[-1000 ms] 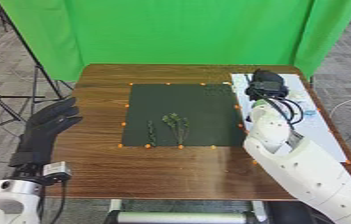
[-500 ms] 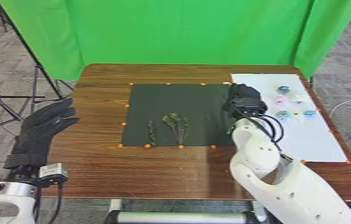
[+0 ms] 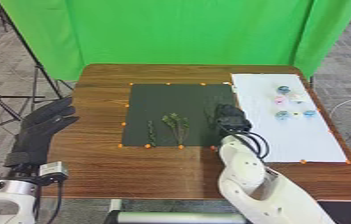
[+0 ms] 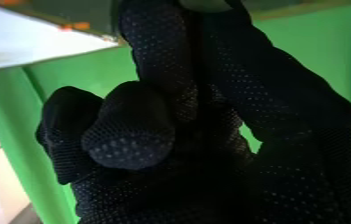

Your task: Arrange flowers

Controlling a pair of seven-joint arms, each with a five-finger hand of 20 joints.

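1. Head view: the left hand (image 3: 40, 132) is open and empty at the worktop's (image 3: 87, 172) left.
2. The right hand (image 3: 232, 119), over the dark mat's (image 3: 158, 95) right side, has curled fingers (image 4: 129, 130); I cannot tell what, if anything, it grips.
3. Green sprigs (image 3: 178, 125) lie on the mat, small flowers (image 3: 282, 114) on the white sheet (image 3: 296, 142).

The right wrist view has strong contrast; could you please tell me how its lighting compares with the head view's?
Right wrist view: the black-gloved right hand looks dark against the brighter green curtain and very bright white sheet; head view: lighting looks more even, without harsh glare on the brown wooden table.
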